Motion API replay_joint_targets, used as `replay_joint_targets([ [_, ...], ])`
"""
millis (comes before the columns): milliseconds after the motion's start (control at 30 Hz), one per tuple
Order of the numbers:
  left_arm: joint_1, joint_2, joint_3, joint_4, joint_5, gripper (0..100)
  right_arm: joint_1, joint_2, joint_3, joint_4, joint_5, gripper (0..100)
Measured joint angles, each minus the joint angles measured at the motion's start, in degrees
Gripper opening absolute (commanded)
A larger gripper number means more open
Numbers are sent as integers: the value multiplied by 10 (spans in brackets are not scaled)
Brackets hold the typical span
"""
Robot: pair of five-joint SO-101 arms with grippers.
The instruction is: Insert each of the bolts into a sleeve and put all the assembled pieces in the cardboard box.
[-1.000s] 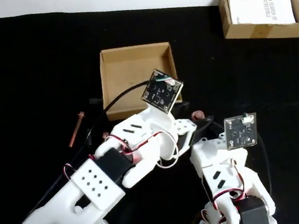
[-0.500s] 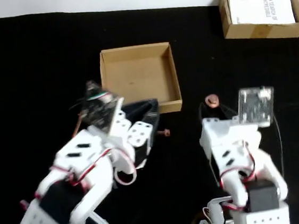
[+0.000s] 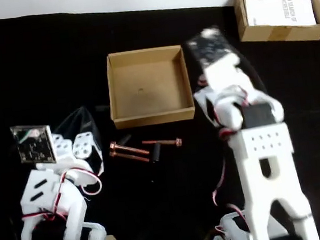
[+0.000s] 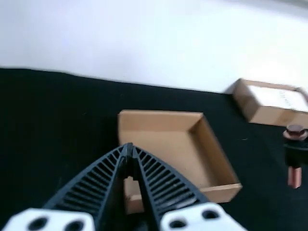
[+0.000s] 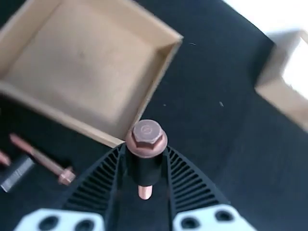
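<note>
Left gripper [image 4: 129,155]: nearest item. Jaws are pressed together with nothing between them. It is raised over the black table [image 3: 40,69], on the near-left side of the cardboard box.
Loose bolts [image 3: 128,151]: two copper bolts lie side by side on the table, just in front of the box. A third bolt [image 3: 163,143] lies beside them, toward the right arm.
Loose sleeve [image 3: 155,152]: a short black tube between the pair and the third bolt. Whether it touches either cannot be told.
Right gripper [image 5: 144,156]: clamped on a black sleeve [image 5: 143,171]. A held bolt [image 5: 146,136] runs through the sleeve, hex head above and tip showing below. The piece hangs just outside the box's right-hand wall.
Cardboard box [image 3: 151,118]: open-topped, mid-table. No assembled piece lies in it yet.
Second box [image 3: 279,33]: far right corner, holding a white printed sheet. Judged not to be the target.
Step in hand: judged to be delivery of the first assembled piece.
Handling note: carry the piece across the wall until it is over the box floor. Keep it upright so the bolt stays seated by its head. Lower it close to the floor before releasing, or it may roll or bounce out.
</note>
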Motion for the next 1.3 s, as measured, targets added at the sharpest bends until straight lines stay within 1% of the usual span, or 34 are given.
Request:
replay_joint_targets([
  [100, -25, -63, 72, 0, -1, 9, -18, 61, -33, 0, 112, 8],
  [233, -65, -70, 114, 0, 0, 9, -43, 143, -87, -5, 237, 8],
  [367, -104, -70, 142, 0, 0, 9, -66, 227, -147, -47, 309, 8],
  [467, -130, -70, 171, 0, 0, 9, -85, 286, -181, -77, 350, 8],
  [667, -159, -70, 227, 0, 1, 9, -114, 386, -217, -94, 365, 8],
  [733, -159, -70, 246, 0, 22, 9, -117, 419, -217, -94, 365, 8],
  [867, -159, -70, 260, 0, 83, 9, -117, 487, -217, -131, 365, 15],
  [1067, -159, -70, 263, 0, 122, 9, -117, 500, -217, -148, 365, 142],
  [1167, -159, -70, 263, 0, 135, 9, -117, 498, -225, -146, 365, 137],
  [1233, -159, -70, 263, 0, 142, 9, -117, 491, -229, -127, 365, 137],
  [1300, -159, -70, 263, 0, 146, 9, -117, 464, -230, -95, 344, 137],
])
